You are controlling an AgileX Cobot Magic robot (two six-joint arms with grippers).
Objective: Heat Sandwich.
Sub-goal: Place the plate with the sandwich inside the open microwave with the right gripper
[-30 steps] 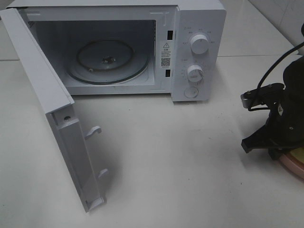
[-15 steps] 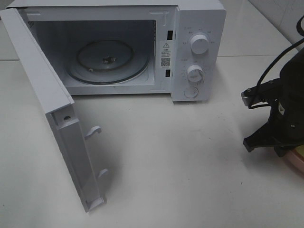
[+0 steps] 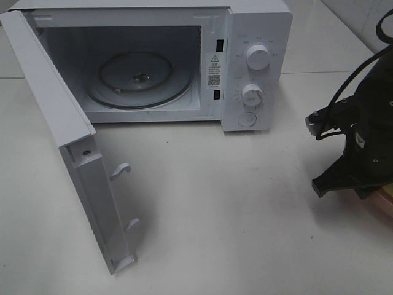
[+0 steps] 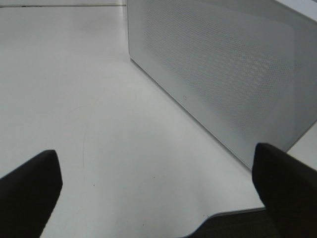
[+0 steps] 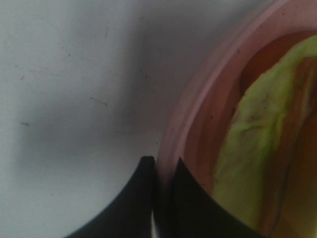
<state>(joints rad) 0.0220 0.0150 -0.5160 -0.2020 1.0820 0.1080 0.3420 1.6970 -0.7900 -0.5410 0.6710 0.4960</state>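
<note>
The sandwich [image 5: 252, 148] lies on a pink round plate [image 5: 190, 124] in the right wrist view, with its pale green lettuce and tan edge showing. My right gripper [image 5: 162, 166] is shut on the plate's rim, one finger outside and one inside. From the high camera the right arm [image 3: 359, 153] covers the sandwich, and only a sliver of the plate [image 3: 384, 206] peeks out at the right edge. My left gripper [image 4: 156, 158] is open and holds nothing; it faces the outer side of the microwave door [image 4: 223, 74].
The white microwave [image 3: 258, 37] stands at the back with its door [image 3: 55, 110] swung wide toward the front left. Its glass turntable [image 3: 138, 77] is bare. Two knobs [image 3: 256, 58] sit on its right panel.
The right arm has begun to lift the plate, hiding the sandwich from the high camera, and its jaws have closed the last bit onto the rim.
</note>
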